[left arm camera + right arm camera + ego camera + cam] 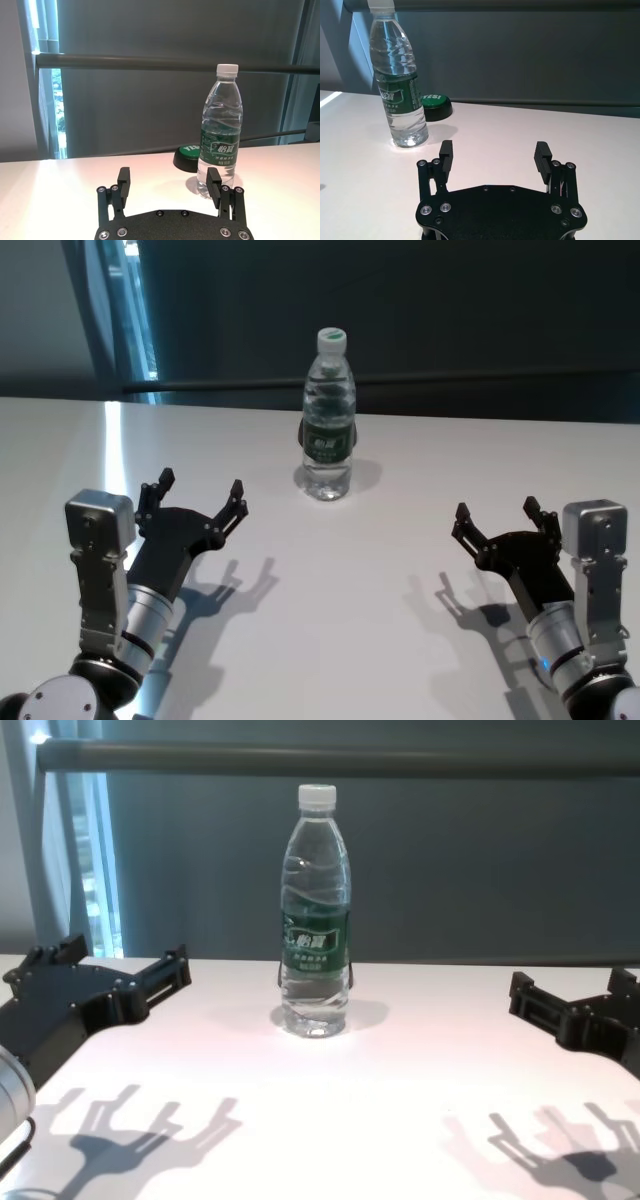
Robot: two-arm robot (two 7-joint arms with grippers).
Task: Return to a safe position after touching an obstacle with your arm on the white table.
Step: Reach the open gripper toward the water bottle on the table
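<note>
Both grippers float above the wide white table (420, 470) in the head view, left gripper (200, 496) and right gripper (496, 519) spread and empty, well apart from the upright clear plastic water bottle (328, 420) standing farther back between them. Left wrist view: a round dark button with a green top (189, 156) sits just behind the bottle. Chest view: nothing touches the bottle.

The left gripper (170, 184) holds its two black fingers (123, 181) spread wide with nothing between them, above the white table (60, 185). The water bottle (220, 131) stands upright on the table beyond the fingers — clear plastic, white cap, dark green label. Its base shows just behind one fingertip. A dark round object with a green top (189, 157) sits behind the bottle, partly hidden. A dark horizontal rail (125, 62) crosses the background.
</note>
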